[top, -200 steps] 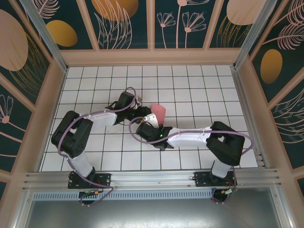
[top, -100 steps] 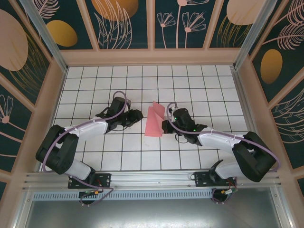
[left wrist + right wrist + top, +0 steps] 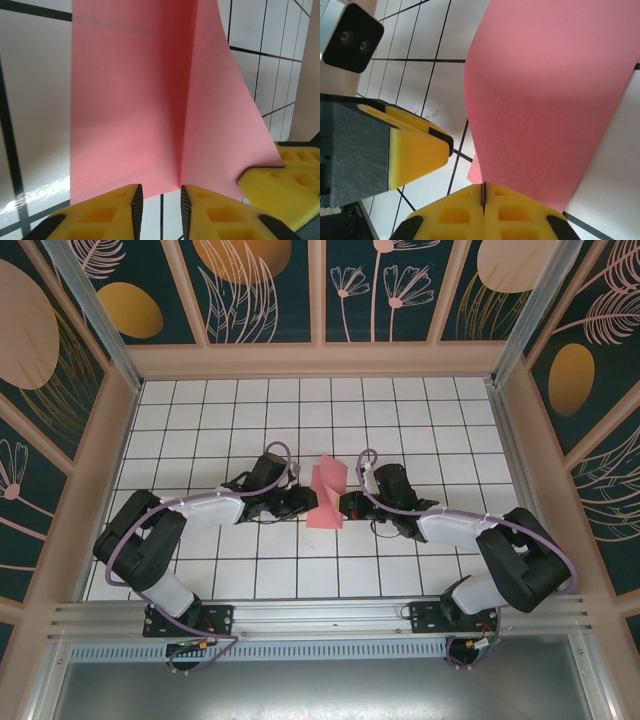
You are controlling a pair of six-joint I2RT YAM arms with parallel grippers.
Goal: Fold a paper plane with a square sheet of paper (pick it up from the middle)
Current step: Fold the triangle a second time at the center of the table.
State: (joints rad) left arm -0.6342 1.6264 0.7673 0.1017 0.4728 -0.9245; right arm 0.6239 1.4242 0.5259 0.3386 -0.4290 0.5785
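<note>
The salmon-pink sheet of paper lies mid-table, folded along a crease that stands up as a ridge. My left gripper is at its left edge, and my right gripper is at its right edge. In the left wrist view the sheet spreads ahead of my left gripper. Its jaws stand open with a narrow gap, the crease end just off the right tip. One of the right gripper's fingers shows beside it. In the right wrist view my right gripper is shut on the sheet's near edge.
The white gridded table is boxed in by patterned walls on three sides. An aluminium rail runs along the near edge. One of the left gripper's yellow fingers sits close to the right gripper's jaws. Bare tiles surround the paper.
The right arm has swung round to the paper's right edge. The left gripper has moved right, up to the paper. The paper now stands up in a ridge.
</note>
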